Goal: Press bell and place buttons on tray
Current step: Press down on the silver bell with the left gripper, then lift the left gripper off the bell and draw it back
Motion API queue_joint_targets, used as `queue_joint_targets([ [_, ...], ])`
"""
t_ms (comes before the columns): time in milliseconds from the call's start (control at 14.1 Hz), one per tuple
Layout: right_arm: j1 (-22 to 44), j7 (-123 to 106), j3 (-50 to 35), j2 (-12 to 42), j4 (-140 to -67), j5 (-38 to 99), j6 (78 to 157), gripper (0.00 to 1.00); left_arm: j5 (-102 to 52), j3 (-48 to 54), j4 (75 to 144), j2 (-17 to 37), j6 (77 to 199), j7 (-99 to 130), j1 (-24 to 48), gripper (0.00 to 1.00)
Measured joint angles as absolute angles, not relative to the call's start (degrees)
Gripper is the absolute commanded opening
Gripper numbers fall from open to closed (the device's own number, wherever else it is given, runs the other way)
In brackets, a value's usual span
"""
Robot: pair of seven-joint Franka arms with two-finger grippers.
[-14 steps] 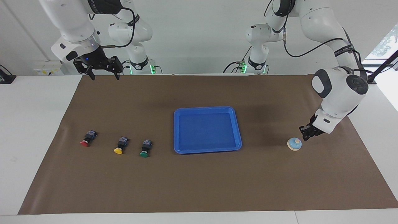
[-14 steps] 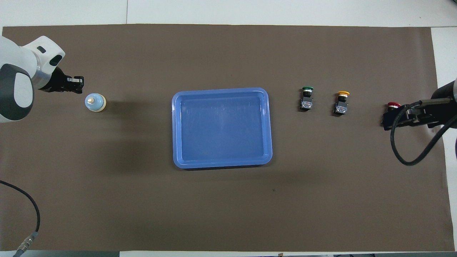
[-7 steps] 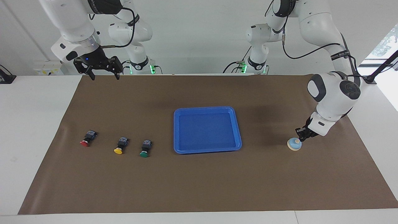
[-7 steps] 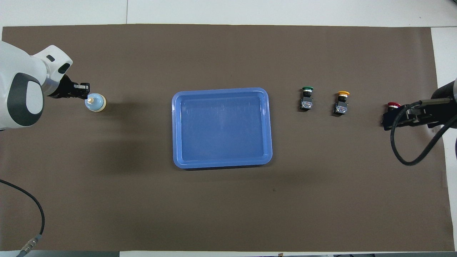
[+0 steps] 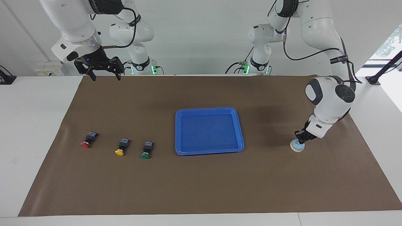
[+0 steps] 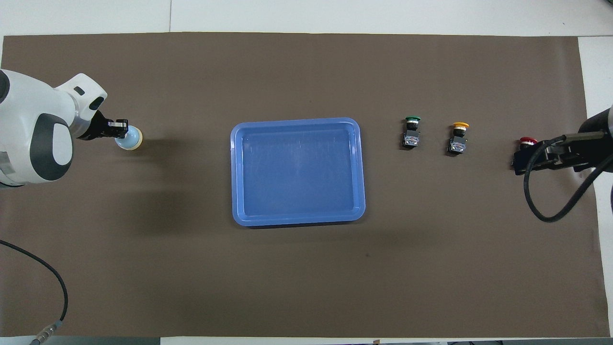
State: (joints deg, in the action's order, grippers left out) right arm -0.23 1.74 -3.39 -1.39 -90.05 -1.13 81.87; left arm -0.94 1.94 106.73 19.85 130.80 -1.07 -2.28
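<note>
The blue tray (image 5: 209, 131) lay mid-table on the brown mat (image 5: 201, 188), with nothing in it. The right gripper (image 5: 104, 74) waited high at its own end, fingers spread and holding nothing, while the left gripper (image 5: 298, 137), fingers pressed together and gripping nothing, sat on top of the bell (image 5: 297, 146) toward the left arm's end. The green button (image 5: 146, 149), yellow button (image 5: 122, 147) and red button (image 5: 88, 140) lay in a row on the mat toward the right arm's end.

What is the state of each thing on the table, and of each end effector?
Bell: upright, left end effector on top.
Tray: empty.
Red button, yellow button, green button: lying on the mat, untouched.
Left end effector: shut, over the bell.
Right end effector: open, raised, waiting.
</note>
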Motion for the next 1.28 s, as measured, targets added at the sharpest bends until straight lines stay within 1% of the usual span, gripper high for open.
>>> queue_joint_targets([
  [355,-0.23,1.74,-3.39,-1.39,-90.05,-1.13,81.87,1.00,-0.94,1.92,107.53,19.34,131.34,-1.07,-2.29,0.00],
  [569,-0.23,1.74,-3.39,-1.39,-90.05,-1.13,81.87,1.00,-0.94,1.93,104.46,18.45,124.20,-1.07,-2.29,0.00],
  [711,-0.23,1.74,-3.39,-1.39,-90.05,-1.13,81.87,1.00,-0.94,2.04,102.23,15.45,119.54,-0.96,-2.18,0.00],
  [995,-0.23,1.74,-3.39,-1.39,-90.05,-1.13,81.87,1.00,-0.94,2.17,101.42,6.57,110.64,-0.57,-1.92,0.00],
  [1066,-0.23,1.74,-3.39,-1.39,-90.05,-1.13,81.87,1.00,-0.94,2.14,101.39,4.14,108.30,-0.53,-1.94,0.07],
  [1137,-0.23,1.74,-3.39,-1.39,-90.05,-1.13,81.87,1.00,-0.94,2.13,101.38,1.73,106.00,-0.50,-1.94,0.18],
  [1208,-0.23,1.74,-3.39,-1.39,-90.05,-1.13,81.87,1.00,-0.94,2.13,101.39,-0.35,104.11,-0.44,-1.94,0.43],
  [1279,-0.23,1.74,-3.39,-1.39,-90.05,-1.13,81.87,1.00,-0.94,2.14,101.42,-2.24,102.31,-0.43,-1.94,0.99],
])
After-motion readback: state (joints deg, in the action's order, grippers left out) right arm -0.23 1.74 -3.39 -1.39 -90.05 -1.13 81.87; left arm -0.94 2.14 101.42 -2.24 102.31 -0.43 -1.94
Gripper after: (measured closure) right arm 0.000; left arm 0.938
